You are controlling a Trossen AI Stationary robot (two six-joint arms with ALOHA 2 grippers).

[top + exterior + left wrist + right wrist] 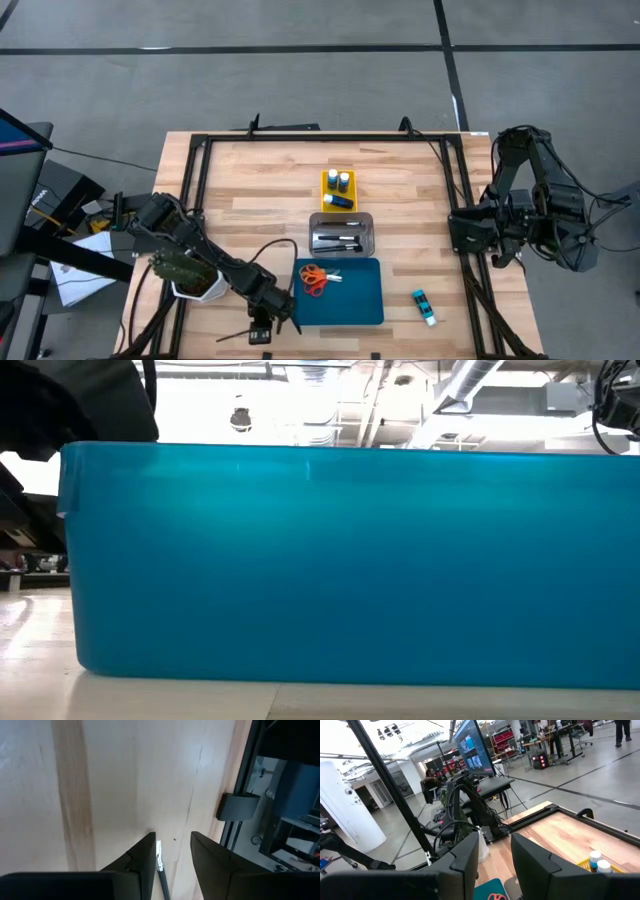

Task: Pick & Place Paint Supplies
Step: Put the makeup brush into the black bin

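A thin dark paintbrush [160, 862] with a silver ferrule lies flat on the wooden table near the front edge, left of the blue tray. My left gripper [172, 837] slants down over it, open, one finger on each side of the ferrule; in the high view the left gripper [265, 328] hides only the brush's tip end. My right gripper [495, 840] is raised at the table's right side, level and open, with nothing between its fingers. A blue bottle [424, 307] lies on its side on the table, right of the blue tray. My left gripper straddles the brush's ferrule [158, 851], which lies close beside one finger [146, 855]. Whether that finger touches it, I cannot tell. The brush lies flat on the table, along the fingers rather than across them.
A cactus in a white pot [190, 275] stands under my left arm. The blue tray [350, 305] holds orange scissors [314, 280] and fills the low view. Behind it are a clear tray [370, 222] with brushes and a yellow tray [325, 190] with blue bottles. A black frame rail [235, 807] runs along the table's edge.
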